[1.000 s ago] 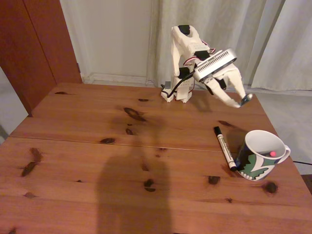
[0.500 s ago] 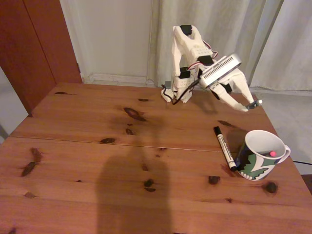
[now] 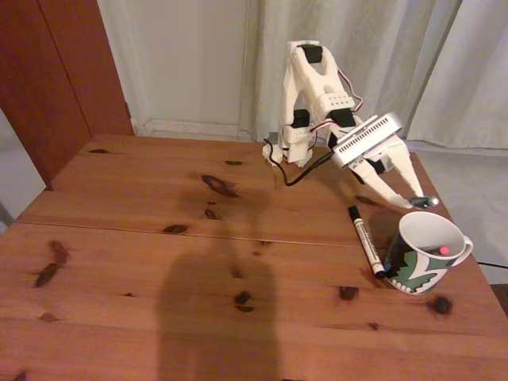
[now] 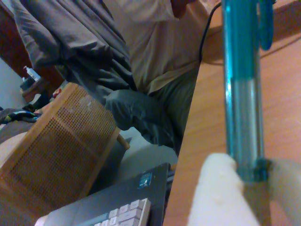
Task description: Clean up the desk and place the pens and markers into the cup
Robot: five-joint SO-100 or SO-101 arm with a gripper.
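Teal pen (image 4: 243, 94) is pinched in the tool (image 4: 251, 176) in the wrist view; fixed view adds cup (image 3: 427, 252)

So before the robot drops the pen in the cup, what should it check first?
1. Pen held firmly: ok. The gripper is shut on the teal pen.
2. Pen above the cup opening: not ok; the gripper sits just behind the rim.
3. Cup upright: ok.
4. Room inside the cup: ok; one pen with a pink end is in it.
5. White marker clear of the path: ok; it lies left of the cup in the fixed view.
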